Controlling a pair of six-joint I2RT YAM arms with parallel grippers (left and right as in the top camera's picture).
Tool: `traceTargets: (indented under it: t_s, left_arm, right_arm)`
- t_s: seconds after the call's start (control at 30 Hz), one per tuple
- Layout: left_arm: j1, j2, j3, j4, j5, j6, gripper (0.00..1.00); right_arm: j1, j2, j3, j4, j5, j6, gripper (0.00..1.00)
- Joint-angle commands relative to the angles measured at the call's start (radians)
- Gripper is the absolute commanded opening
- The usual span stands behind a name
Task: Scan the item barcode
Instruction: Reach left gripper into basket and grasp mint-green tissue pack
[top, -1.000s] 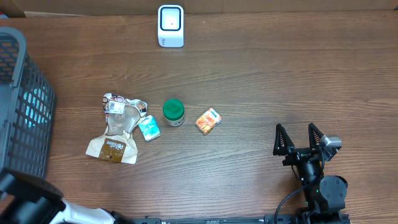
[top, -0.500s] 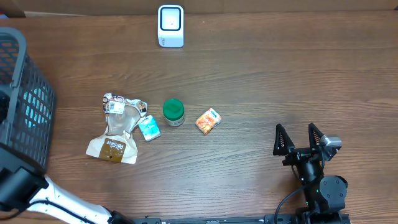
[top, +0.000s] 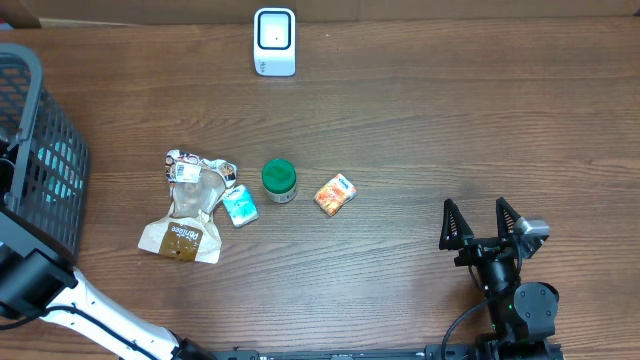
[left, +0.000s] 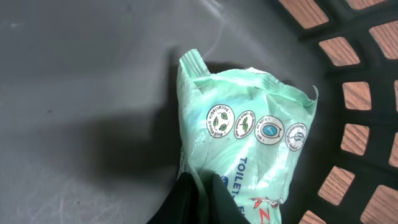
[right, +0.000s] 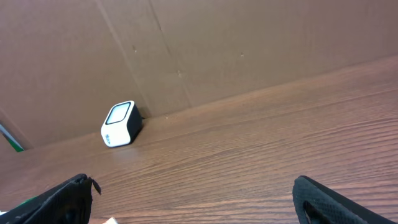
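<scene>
Left wrist, left tool (left: 200, 185) clamped on green packet (left: 252, 146)

Packet (left: 249, 155), at the left pincer (left: 200, 183) tips: pale mint green, with a row of round white-ringed emblems in green and blue, and blue lettering.
Basket (left: 74, 81), around that pincer: dark grey, lattice wall.
Scanner (top: 274, 41), far ahead of the black right pincer (top: 474, 204): white, dark-blue face.
Table (top: 450, 120): brown woodgrain.
</scene>
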Motion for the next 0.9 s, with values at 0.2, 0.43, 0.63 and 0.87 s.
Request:
traceTargets:
  t_s: [0.2, 0.43, 0.63, 0.87]
  left_arm:
    - [0.0, -0.159, 0.077, -0.147, -0.169, -0.214, 0.04]
    - [0.0, -0.515, 0.093, -0.12, -0.176, -0.448, 0.04]
    - [-0.044, -0.788, 0.093, -0.106, -0.198, -0.492, 0.04]
    - [-0.068, -0.855, 0.085, -0.14, -0.387, -0.488, 0.19]
  right_arm:
    - [0.006, -0.007, -0.011, 0.007, -0.001, 0.0, 1.0]
    - [0.006, -0.007, -0.011, 0.007, -0.001, 0.0, 1.0]
    - [0.006, -0.007, -0.011, 0.007, -0.001, 0.0, 1.0]
    - [0.006, -0.007, -0.011, 0.007, -0.001, 0.0, 1.0]
